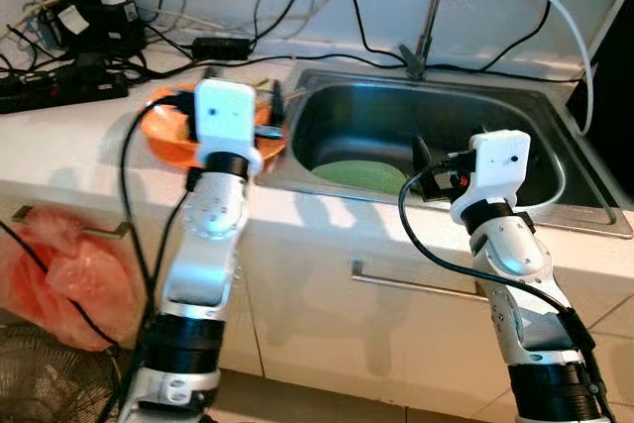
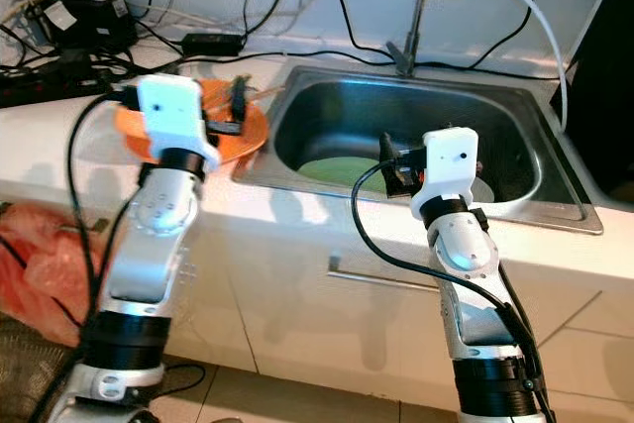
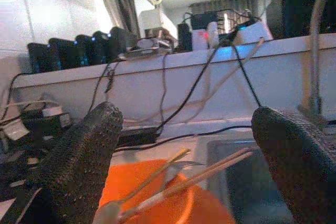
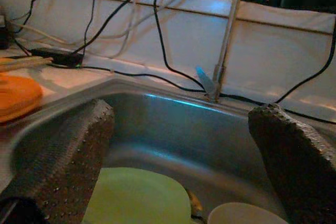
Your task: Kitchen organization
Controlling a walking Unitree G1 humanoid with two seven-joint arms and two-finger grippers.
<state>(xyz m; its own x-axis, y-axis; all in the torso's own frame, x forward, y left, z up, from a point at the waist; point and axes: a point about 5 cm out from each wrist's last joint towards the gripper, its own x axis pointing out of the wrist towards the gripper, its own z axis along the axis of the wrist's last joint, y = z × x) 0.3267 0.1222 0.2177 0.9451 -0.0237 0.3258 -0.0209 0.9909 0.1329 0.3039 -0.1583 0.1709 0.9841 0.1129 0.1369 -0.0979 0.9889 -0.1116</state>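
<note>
Two grippers are up at the counter and neither has anything in it yet, so this looks like the very start of the tidy-up, still lining up for a first grab.

Left gripper (image 3: 184, 145) hovers over the orange plate (image 1: 168, 136) that sits on the countertop (image 1: 69, 160) just beside the sink's left rim. Its fingers (image 3: 79, 166) are spread wide apart. Lying across that plate are a pair of wooden chopsticks (image 3: 210, 174) and what looks like a metal fork (image 3: 176, 170), tips pointing toward the sink. They're loose on the plate, not touched by the fingers.

Right gripper (image 4: 181, 150) is held over the front edge of the steel sink (image 1: 515, 106), aimed in at the basin, fingers also wide apart and gripping nothing. Down in the basin there's a green plate (image 4: 139, 195) lying flat, and just beside it a pale bowl or cup rim (image 4: 241, 216), can't tell which. Something small and dark sits between them, too murky to name.

Faucet (image 1: 436, 7) stands at the back rim, with a mess of cables and a power strip (image 1: 59, 91) along the wall.

My guess for the next move: left needs to drop lower and close on the chopsticks or fork, which are thin and will roll, so it should come down square across them. Right would have to reach well down into the basin for the green plate, and a flat plate on steel is awkward to get under.
</note>
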